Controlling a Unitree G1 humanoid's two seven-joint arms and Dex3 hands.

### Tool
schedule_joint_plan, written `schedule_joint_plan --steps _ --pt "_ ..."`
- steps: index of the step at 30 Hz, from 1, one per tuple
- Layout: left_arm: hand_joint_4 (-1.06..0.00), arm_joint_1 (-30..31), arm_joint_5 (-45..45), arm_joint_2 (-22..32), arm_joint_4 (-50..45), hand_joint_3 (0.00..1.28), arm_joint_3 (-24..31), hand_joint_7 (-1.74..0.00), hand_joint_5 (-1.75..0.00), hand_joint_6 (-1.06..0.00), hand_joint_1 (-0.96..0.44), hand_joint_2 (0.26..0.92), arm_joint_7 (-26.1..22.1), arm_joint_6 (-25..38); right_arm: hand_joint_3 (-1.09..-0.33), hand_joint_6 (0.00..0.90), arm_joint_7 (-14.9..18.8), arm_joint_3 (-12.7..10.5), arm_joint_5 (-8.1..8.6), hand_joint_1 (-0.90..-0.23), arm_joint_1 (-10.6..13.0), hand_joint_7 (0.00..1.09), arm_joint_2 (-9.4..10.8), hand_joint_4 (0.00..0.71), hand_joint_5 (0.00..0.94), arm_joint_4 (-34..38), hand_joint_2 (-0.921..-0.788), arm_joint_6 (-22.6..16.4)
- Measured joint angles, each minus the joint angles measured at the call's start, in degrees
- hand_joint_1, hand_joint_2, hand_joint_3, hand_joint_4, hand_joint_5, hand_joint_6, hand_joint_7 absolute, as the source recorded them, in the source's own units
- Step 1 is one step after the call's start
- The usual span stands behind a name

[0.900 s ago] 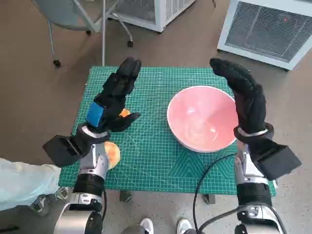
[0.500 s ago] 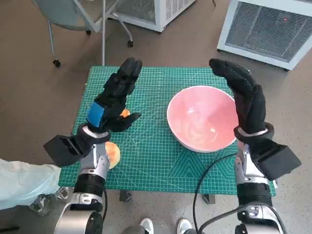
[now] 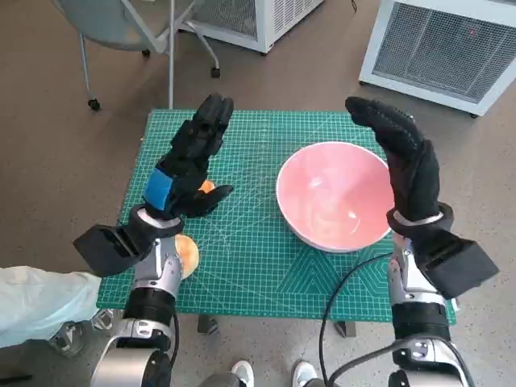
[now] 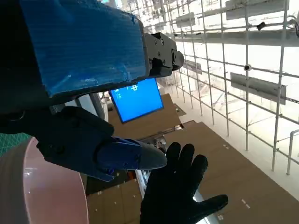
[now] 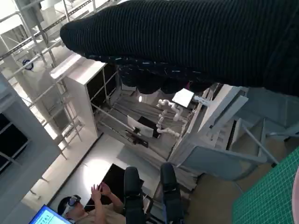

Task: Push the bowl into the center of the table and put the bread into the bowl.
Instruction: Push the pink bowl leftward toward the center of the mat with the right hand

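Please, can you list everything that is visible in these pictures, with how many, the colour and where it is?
bowl: one, pink, right half of the mat
bread: one or two orange-tan pieces, partly hidden under the left arm
cutting mat: one, green, covers the table
chair: one, grey, floor beyond the table
white units: two, floor behind
person: one, far off in the right wrist view
left hand: black, blue tape, raised, empty
right hand: black glove, raised beside the bowl, empty
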Motion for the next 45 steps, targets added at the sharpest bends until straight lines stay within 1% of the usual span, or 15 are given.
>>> schedule_joint_plan --steps 10,14,16,18,22,25,27,29,32,34,37,43,45 --pt "-0.07 -0.4 0.6 0.0 0.1 0.29 0.0 -0.01 -0.01 -0.17 -0.55 0.921 0.3 -0.5 -0.759 -0.001 0.0 0.0 0.00 -0.646 0.0 0.50 0.0 0.143 0.001 -0.1 -0.921 0.1" --pt "-0.07 -0.6 0.9 0.0 0.2 0.29 0.0 -0.01 -0.01 -0.17 -0.55 0.921 0.3 -0.5 -0.757 -0.001 0.0 -0.5 0.01 -0.649 -0.1 0.50 -0.3 0.146 0.002 0.4 -0.921 0.0" --pt "-0.07 -0.7 0.9 0.0 0.3 0.29 0.0 -0.01 -0.01 -0.17 -0.55 0.921 0.3 -0.5 -0.755 -0.001 0.0 -1.2 0.02 -0.653 -0.2 0.51 -1.0 0.152 0.005 1.2 -0.921 -0.3" --pt "-0.07 -0.8 0.9 0.1 0.4 0.29 0.0 -0.01 -0.01 -0.17 -0.55 0.921 0.3 -0.5 -0.754 -0.001 -0.1 -2.2 0.02 -0.659 -0.6 0.51 -2.1 0.160 0.009 2.8 -0.921 -0.9" --pt "-0.07 -0.8 0.9 0.2 0.5 0.29 0.1 -0.01 -0.01 -0.17 -0.55 0.921 0.3 -0.6 -0.754 -0.001 -0.8 -5.0 0.05 -0.664 -2.4 0.51 -4.8 0.170 0.013 9.0 -0.921 -3.0" --pt "-0.07 -0.8 1.0 0.5 0.5 0.29 0.1 -0.01 -0.01 -0.17 -0.54 0.921 0.3 -0.7 -0.761 -0.001 -2.5 -7.3 0.03 -0.663 -4.0 0.51 -6.7 0.167 0.010 14.5 -0.921 -4.1" --pt "-0.07 -0.8 1.0 0.6 0.5 0.29 0.1 -0.01 -0.01 -0.17 -0.54 0.921 0.3 -0.7 -0.769 -0.001 -3.9 -8.5 0.01 -0.657 -4.8 0.50 -7.4 0.165 0.008 17.8 -0.921 -4.6" --pt "-0.07 -0.8 1.0 0.6 0.5 0.29 0.2 -0.01 0.00 -0.17 -0.54 0.921 0.3 -0.7 -0.788 -0.001 -5.4 -9.5 -0.03 -0.646 -5.4 0.48 -8.0 0.159 0.005 20.9 -0.921 -5.0" --pt "-0.07 -0.8 1.0 0.6 0.5 0.29 0.2 -0.01 0.00 -0.17 -0.54 0.921 0.3 -0.7 -0.809 -0.001 -7.4 -10.4 -0.21 -0.639 -6.2 0.47 -8.3 0.148 0.002 24.9 -0.921 -5.0" --pt "-0.07 -0.9 1.0 0.6 0.6 0.29 0.1 -0.01 0.00 -0.17 -0.54 0.921 0.3 -0.7 -0.817 -0.001 -8.5 -10.9 -0.29 -0.637 -6.7 0.46 -8.4 0.140 0.001 27.5 -0.921 -4.6" --pt "-0.07 -1.1 1.1 0.5 0.8 0.29 0.0 -0.01 0.00 -0.17 -0.54 0.921 0.3 -0.7 -0.827 -0.001 -9.1 -11.3 -0.21 -0.639 -7.2 0.46 -8.4 0.120 0.000 30.6 -0.921 -2.9" --pt "-0.07 -1.2 1.1 0.6 0.8 0.30 0.0 -0.01 0.00 -0.17 -0.54 0.921 0.1 -0.6 -0.837 0.002 -9.2 -11.6 -0.16 -0.624 -7.7 0.45 -7.9 0.110 0.002 35.0 -0.921 2.5" --pt "-0.07 -1.2 1.0 0.6 0.7 0.29 0.0 -0.01 0.00 -0.17 -0.54 0.921 0.0 -0.4 -0.844 0.005 -9.3 -11.6 -0.30 -0.605 -7.8 0.45 -7.5 0.119 0.006 36.0 -0.921 3.9"
